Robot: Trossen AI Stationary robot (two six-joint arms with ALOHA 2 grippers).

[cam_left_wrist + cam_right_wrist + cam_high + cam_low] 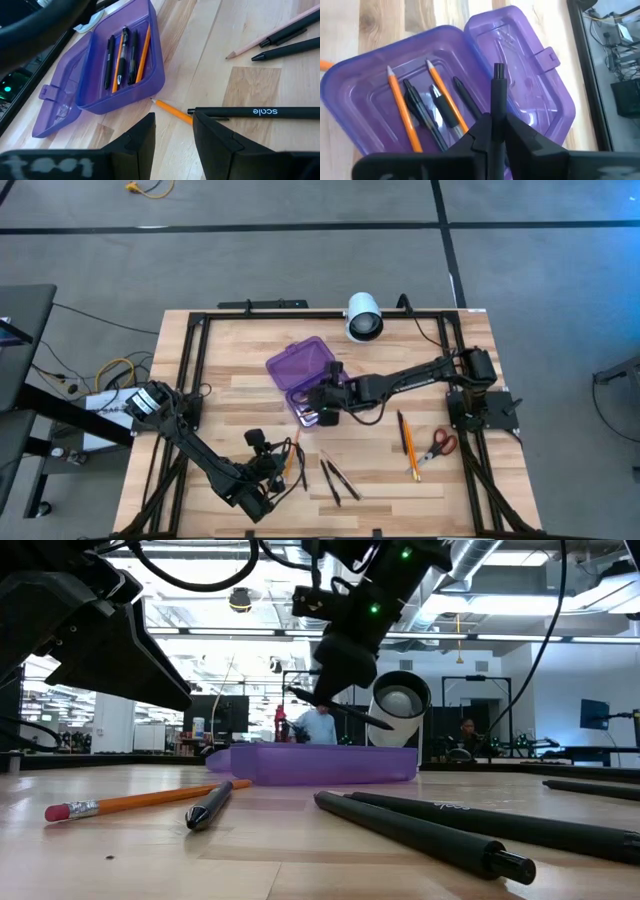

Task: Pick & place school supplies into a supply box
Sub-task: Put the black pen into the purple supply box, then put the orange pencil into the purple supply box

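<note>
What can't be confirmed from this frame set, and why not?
- Box contents, low view: the purple wall hides everything inside.
- Black pen in the right gripper, right wrist view: its lower end is hidden between the fingers.
- Scissors, high view: too small to tell whether the blades are open.
- Orange pencil, left wrist view: its far end is hidden behind a left finger.

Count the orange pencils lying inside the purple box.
2. One orange pencil lies at the row's edge farthest from the lid of the purple box; the other lies between black pens. More could hide beneath them.
</note>
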